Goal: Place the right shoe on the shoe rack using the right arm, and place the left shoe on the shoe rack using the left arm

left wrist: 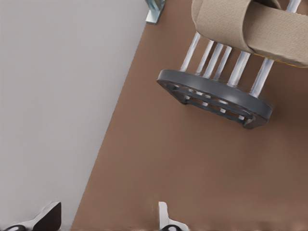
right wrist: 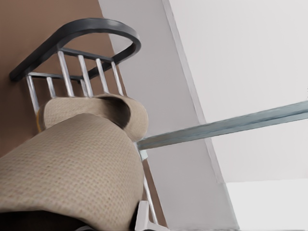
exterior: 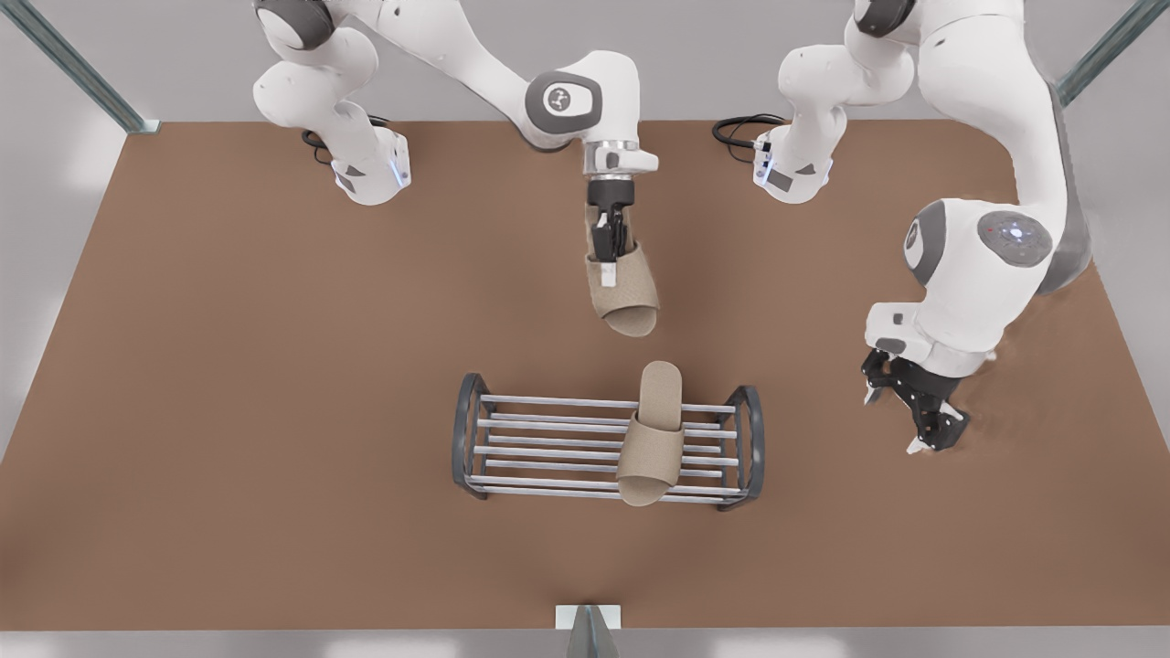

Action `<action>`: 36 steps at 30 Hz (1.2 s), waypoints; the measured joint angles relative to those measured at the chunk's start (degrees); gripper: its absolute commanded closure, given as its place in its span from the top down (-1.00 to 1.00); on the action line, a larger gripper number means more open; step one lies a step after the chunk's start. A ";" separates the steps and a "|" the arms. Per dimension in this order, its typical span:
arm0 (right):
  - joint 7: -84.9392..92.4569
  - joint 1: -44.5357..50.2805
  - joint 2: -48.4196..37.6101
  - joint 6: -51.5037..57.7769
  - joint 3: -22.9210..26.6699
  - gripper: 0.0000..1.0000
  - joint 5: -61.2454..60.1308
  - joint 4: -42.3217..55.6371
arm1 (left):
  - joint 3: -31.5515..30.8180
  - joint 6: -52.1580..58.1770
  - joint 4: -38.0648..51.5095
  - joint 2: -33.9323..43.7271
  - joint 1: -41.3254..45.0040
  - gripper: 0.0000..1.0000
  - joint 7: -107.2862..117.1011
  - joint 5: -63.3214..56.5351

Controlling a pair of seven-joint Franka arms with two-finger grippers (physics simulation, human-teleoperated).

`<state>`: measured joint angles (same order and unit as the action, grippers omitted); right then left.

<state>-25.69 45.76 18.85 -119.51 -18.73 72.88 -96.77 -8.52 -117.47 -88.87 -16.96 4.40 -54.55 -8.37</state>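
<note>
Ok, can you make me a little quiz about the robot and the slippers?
1. How many slippers lie on the rack?
2. True or false: the left gripper is holding a slipper.
3. Pick one. The right gripper holds its slipper: A) away from the rack, B) on the rack, C) under the rack.

Key
1. One, the slipper on the rack, lying across the bars.
2. False. It is open and empty, near the table at the front view's right.
3. A.
</note>
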 measured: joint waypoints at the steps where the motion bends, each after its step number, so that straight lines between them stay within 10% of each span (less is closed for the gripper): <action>1: 1.86 0.72 1.33 2.34 0.20 -0.40 -0.05 1.39 | -0.52 3.37 -1.53 -0.88 1.19 1.00 5.14 1.47; 7: 11.17 2.91 6.96 10.73 2.02 -0.40 -0.45 7.46 | 2.45 6.73 -10.53 -0.67 1.12 1.00 27.60 7.99; 12: 16.82 3.30 13.43 12.80 3.02 -0.40 -0.65 13.78 | 6.40 20.73 4.19 2.69 2.01 1.00 36.73 12.84; 26: 23.68 4.06 17.74 9.12 12.04 -0.31 -0.35 17.37 | 6.59 32.75 5.35 1.52 2.54 1.00 52.32 12.89; 27: 23.82 4.02 18.52 8.45 13.20 -0.24 -0.33 18.09 | 6.59 32.91 5.35 1.47 2.54 1.00 53.04 12.87; 29: 23.31 3.87 20.33 6.77 15.61 1.00 0.07 19.71 | 6.63 33.15 5.35 1.46 2.55 1.00 54.34 12.83; 36: 20.48 3.79 21.76 2.14 17.72 1.00 1.04 20.51 | 6.83 33.62 5.35 1.52 2.53 1.00 57.82 12.74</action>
<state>-5.21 49.55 40.61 -117.37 -1.01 73.91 -76.26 -1.68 -83.86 -83.52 -15.44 6.94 3.28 4.36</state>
